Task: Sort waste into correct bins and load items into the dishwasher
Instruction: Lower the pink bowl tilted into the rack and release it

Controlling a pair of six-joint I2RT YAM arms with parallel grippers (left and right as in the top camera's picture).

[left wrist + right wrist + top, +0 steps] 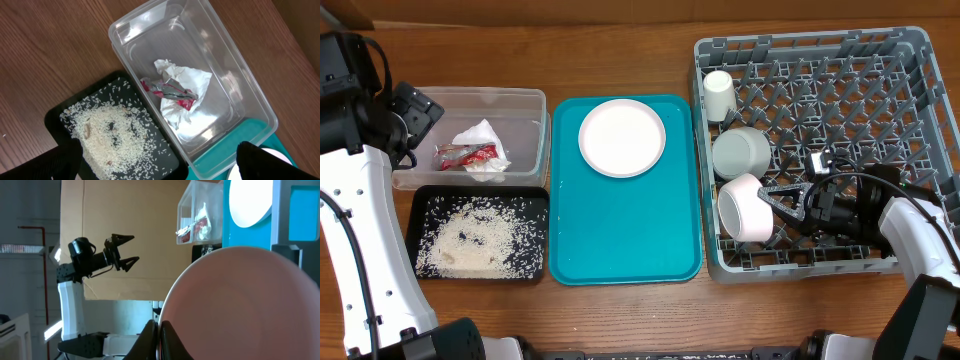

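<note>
Clamping a bowl (740, 210) in the rack (800, 41) is the right tool (769, 197); left tool (133, 248) gapes over the tub's (480, 93) napkin (187, 79).

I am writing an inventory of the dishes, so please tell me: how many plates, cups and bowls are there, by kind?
Plates: 1, the plate on the teal tray.
Cups: 1, the cup in the grey rack.
Bowls: 2, the upper bowl and the lower bowl, both in the rack.
Total: 4.
</note>
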